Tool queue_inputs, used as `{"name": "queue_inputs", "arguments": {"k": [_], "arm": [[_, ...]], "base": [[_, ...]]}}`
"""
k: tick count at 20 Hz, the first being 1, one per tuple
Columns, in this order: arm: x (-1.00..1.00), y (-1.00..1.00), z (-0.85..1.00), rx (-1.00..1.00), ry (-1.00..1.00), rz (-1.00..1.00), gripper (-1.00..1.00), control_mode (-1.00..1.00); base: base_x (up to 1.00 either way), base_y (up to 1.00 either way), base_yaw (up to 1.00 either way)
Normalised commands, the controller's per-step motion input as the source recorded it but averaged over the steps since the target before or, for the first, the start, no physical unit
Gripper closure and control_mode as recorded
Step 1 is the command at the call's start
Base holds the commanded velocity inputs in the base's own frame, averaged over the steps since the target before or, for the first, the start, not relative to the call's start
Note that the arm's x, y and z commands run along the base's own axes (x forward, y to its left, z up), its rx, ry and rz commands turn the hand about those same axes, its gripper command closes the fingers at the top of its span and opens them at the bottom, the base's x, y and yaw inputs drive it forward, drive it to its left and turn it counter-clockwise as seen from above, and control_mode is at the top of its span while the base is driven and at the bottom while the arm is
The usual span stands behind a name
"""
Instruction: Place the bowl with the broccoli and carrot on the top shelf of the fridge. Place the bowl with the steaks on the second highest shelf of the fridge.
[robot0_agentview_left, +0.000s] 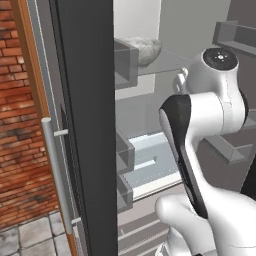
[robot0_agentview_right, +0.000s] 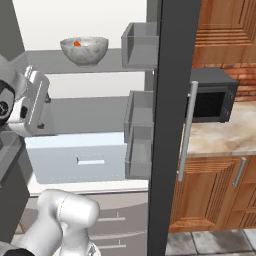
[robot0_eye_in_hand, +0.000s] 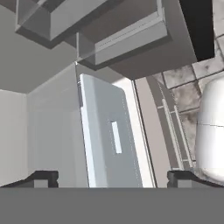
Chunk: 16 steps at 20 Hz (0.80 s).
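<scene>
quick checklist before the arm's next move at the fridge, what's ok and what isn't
1. Fridge door open: ok, the interior shows in both base views.
2. Bowl on the top shelf: ok, it sits upright on the glass slab with a bit of orange carrot showing inside.
3. Broccoli in that bowl: cannot tell, the rim hides it.
4. Gripper free: ok, its jaws stand open with nothing between them, facing the pale drawer.
5. Steak bowl on the second highest shelf: not ok, the visible part of that shelf is bare.
</scene>
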Motion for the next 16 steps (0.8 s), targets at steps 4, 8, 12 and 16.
{"name": "queue_inputs", "arguments": {"k": [4,8,12,16], "arm": [[-1.00,-0.19,-1.00,-0.04,0.26,0.00,-1.00,-1.00],[-0.50,-0.45,-0.72,0.00,-0.05,0.00,-1.00,-1.00],[-0.02,-0.02,-0.02,0.00,-0.03,0.00,-1.00,-1.00],[-0.09,0.00,0.00,0.00,0.00,0.00,-1.00,1.00]], "base": [[0.00,0.00,0.00],[0.00,0.00,0.00],[0.00,0.00,0.00],[-0.16,0.00,0.00]]}}
